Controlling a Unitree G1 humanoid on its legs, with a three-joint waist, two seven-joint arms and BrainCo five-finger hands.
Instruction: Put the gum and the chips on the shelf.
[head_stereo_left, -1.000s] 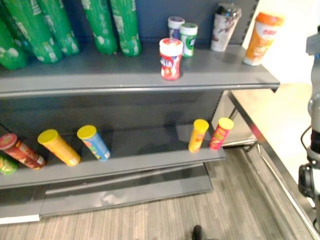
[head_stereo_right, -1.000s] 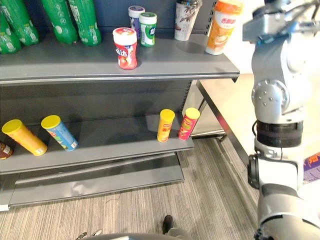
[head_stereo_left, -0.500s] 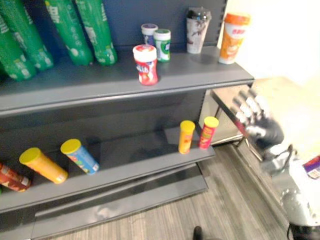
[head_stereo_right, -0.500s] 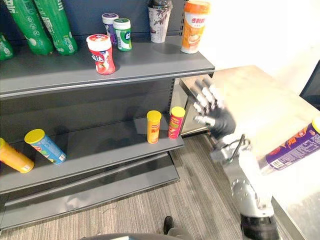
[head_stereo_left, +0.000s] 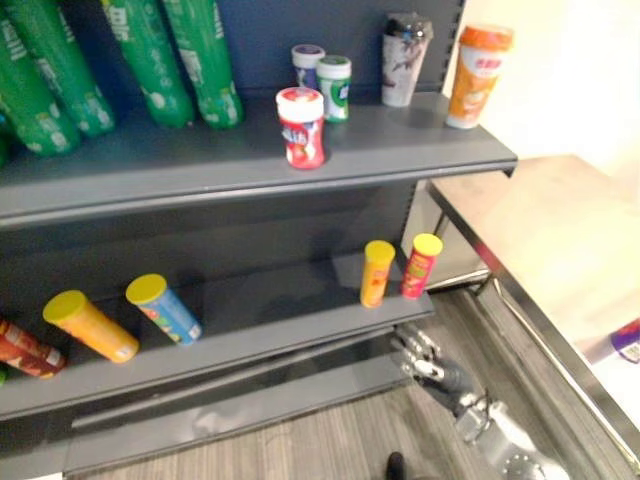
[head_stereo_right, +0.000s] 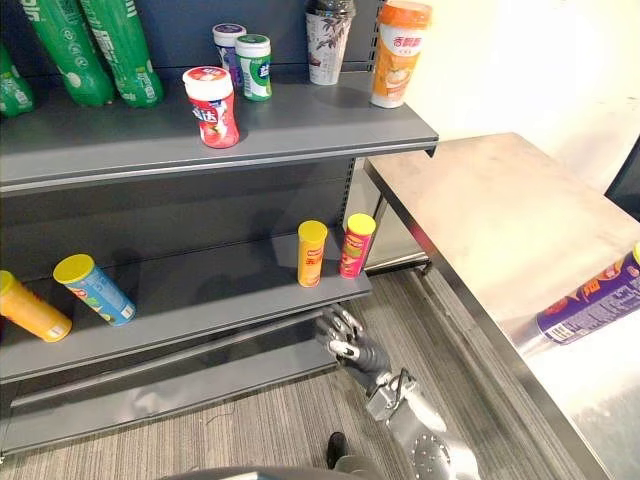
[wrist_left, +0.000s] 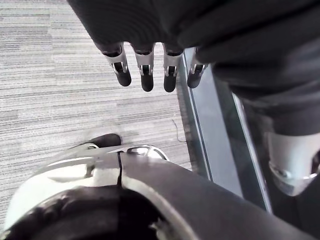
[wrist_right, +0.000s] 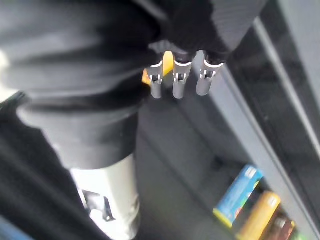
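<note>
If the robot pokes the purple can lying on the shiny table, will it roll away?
Probably. The purple can is round and lies on its side on the smooth metal table, so a sideways nudge would likely start it rolling. It looks like a stiff tube, so it should keep its shape when grabbed.

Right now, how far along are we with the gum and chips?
Done: gum jars stand on the top shelf, and chip cans sit on the lower shelf. In hand: nothing. The right hand hangs open below that shelf, and the left hand is open over the floor. Left: a purple can lying on the metal table.
</note>
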